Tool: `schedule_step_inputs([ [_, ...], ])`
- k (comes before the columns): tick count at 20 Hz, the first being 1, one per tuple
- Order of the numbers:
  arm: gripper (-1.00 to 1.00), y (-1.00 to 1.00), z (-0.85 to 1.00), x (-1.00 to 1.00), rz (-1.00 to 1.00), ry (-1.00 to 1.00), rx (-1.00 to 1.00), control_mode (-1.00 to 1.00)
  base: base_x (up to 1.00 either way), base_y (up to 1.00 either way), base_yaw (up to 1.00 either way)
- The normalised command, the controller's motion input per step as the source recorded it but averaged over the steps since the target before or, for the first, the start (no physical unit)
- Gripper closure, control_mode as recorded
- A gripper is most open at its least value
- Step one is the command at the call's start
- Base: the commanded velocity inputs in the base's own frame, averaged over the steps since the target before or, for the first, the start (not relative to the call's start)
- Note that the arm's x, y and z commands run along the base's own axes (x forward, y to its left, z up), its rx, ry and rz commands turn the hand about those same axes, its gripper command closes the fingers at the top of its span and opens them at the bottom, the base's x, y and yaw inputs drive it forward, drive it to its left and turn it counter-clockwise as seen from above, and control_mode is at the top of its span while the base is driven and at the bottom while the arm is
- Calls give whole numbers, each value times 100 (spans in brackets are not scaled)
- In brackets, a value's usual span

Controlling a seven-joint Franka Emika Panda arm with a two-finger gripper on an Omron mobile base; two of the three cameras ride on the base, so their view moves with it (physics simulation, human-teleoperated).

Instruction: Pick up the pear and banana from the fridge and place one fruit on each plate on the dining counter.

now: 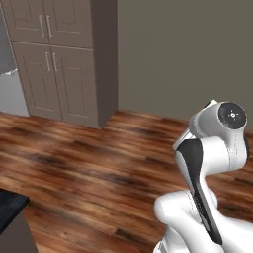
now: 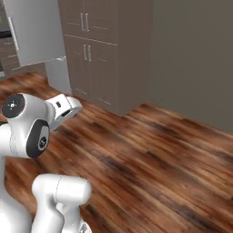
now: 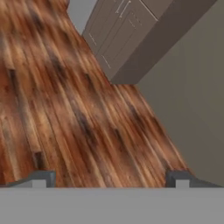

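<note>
Fridge (image 2: 34,32): a light-grey slab, cut off by the top-left corner of the right base view; whether this is door or side cannot be told, and the inside is hidden. A pale grey strip (image 1: 10,91) at the left edge of the left base view may be the same body; cannot confirm.

Desk (image 1: 9,210): a black glossy corner with a taupe side below, cropped at the lower-left edge of the left base view. Its top is almost wholly out of frame.

Pincer (image 3: 111,177): in the hand view the two dark fingertips (image 3: 41,178) stand far apart, near the widest spread, with bare floor between them; nothing held. In the right base view only the white hand body (image 2: 63,107) is seen, pointing towards the cabinet; the fingers there are too small to make out.

Surroundings: tall taupe cabinet (image 1: 64,59) with paired doors and bar handles, standing on the wood floor (image 1: 99,168), just beside the fridge in the right base view. Plain grey-brown wall (image 2: 195,59) to the cabinet's right. The arm's own links block the lower right of the left base view and the lower left of the right base view. Open floor lies between robot and cabinet.
</note>
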Motion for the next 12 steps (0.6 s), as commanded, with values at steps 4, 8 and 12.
schedule_step_inputs([
  [4,-100,0,0,0,0,0,0,100,100,12,26],
  [8,-100,0,0,0,0,0,0,100,100,33,24],
  [12,-100,0,0,0,0,0,0,100,100,37,23],
])
